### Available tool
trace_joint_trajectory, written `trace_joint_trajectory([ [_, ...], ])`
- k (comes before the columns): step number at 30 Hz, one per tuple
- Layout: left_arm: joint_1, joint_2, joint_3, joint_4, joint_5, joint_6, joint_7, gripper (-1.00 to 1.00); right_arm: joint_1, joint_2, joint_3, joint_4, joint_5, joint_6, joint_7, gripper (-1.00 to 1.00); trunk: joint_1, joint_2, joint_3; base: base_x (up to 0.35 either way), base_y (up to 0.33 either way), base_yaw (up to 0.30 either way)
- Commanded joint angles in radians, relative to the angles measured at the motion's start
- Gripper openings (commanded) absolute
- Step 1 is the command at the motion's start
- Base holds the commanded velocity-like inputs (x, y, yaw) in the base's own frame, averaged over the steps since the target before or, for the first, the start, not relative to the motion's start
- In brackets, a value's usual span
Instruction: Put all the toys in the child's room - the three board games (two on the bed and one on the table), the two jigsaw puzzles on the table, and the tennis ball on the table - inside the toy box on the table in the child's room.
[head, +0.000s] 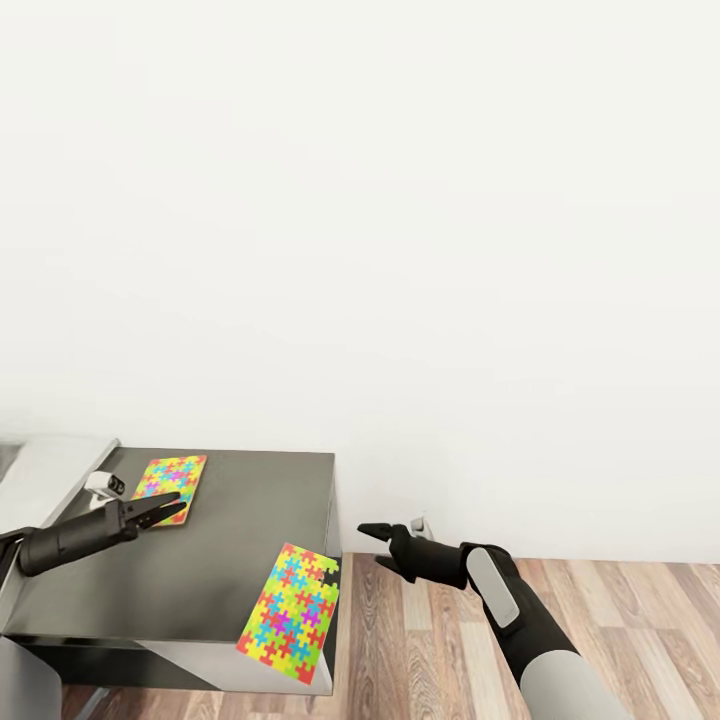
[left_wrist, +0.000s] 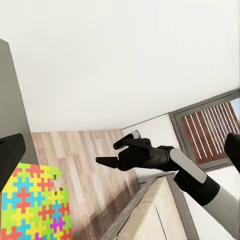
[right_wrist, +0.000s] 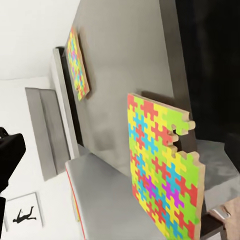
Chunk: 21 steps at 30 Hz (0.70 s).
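Observation:
Two jigsaw puzzles lie flat on the table's dark grey wing (head: 240, 520). The far puzzle (head: 173, 482) (right_wrist: 77, 62) is near the wall. The near puzzle (head: 293, 612) (right_wrist: 165, 170) sits at the wing's front right corner, overhanging the edge, with a piece missing at one corner. My left gripper (head: 176, 508) hovers open over the far puzzle's near edge. My right gripper (head: 372, 546) (left_wrist: 112, 152) is open in the air beside the wing's right side, above the floor, holding nothing. The toy box, board games, tennis ball and bed are out of view.
The pale grey desk top (head: 50, 470) adjoins the wing on the left. A white wall runs behind the table. Wood-plank floor (head: 620, 610) spreads to the right. A wrist camera (head: 420, 524) sits near my right gripper.

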Motion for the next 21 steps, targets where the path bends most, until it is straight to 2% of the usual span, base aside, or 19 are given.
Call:
trace_joint_trajectory([
  [1,0.001,0.0,-0.001,-0.002,0.007,0.012,-0.004,1.0,-0.001,0.001,-0.002,0.001,0.002,0.005,0.003,1.0,0.004,-0.008,-0.005,0.0,0.004,0.0],
  [7,0.005,0.001,-0.005,-0.006,0.032,0.018,-0.004,1.0,-0.001,-0.001,-0.002,0.004,0.001,0.005,0.002,1.0,0.027,-0.05,-0.023,0.0,0.001,0.0],
  [21,0.006,0.002,-0.006,-0.008,0.039,0.02,-0.004,1.0,-0.001,-0.002,-0.003,0.008,0.004,0.004,0.001,1.0,0.081,-0.148,-0.067,0.0,0.0,0.0],
])
